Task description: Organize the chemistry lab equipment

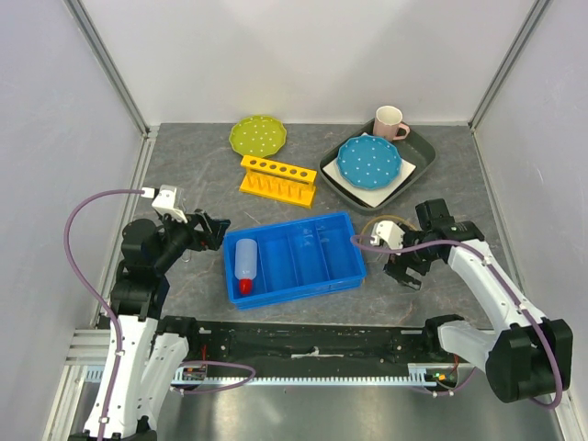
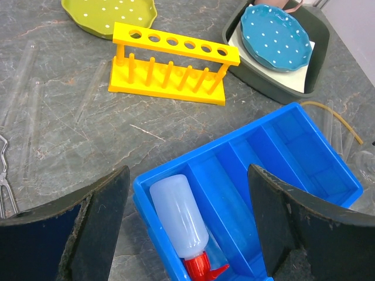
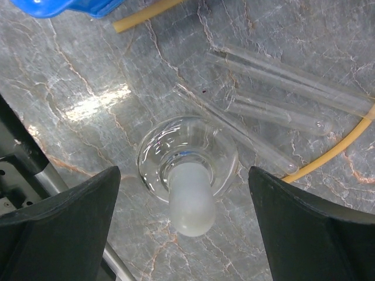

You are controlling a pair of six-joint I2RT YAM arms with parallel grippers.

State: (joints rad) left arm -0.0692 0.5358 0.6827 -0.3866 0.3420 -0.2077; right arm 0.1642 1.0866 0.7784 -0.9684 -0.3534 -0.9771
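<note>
The white squeeze bottle with a red nozzle (image 1: 245, 264) lies in the left compartment of the blue bin (image 1: 303, 228); it also shows in the left wrist view (image 2: 177, 215). My left gripper (image 1: 217, 231) (image 2: 187, 175) is open and empty, above the bin's left end. My right gripper (image 1: 402, 267) (image 3: 184, 172) is open, right above the clear glass flask (image 3: 157, 153) with its white stopper (image 3: 190, 202), which stands on the table between the jaws untouched. The tan tubing (image 1: 376, 222) (image 3: 328, 153) loops beside it. The metal tongs (image 2: 4, 175) lie at the far left.
Clear glass test tubes (image 3: 281, 79) lie beside the flask, and more lie left of the yellow rack (image 2: 26, 76). The yellow test tube rack (image 1: 278, 179), a green dotted plate (image 1: 257, 136), a dark tray (image 1: 421, 152) with a blue dotted plate (image 1: 368, 160) and a pink mug (image 1: 390, 122) stand behind.
</note>
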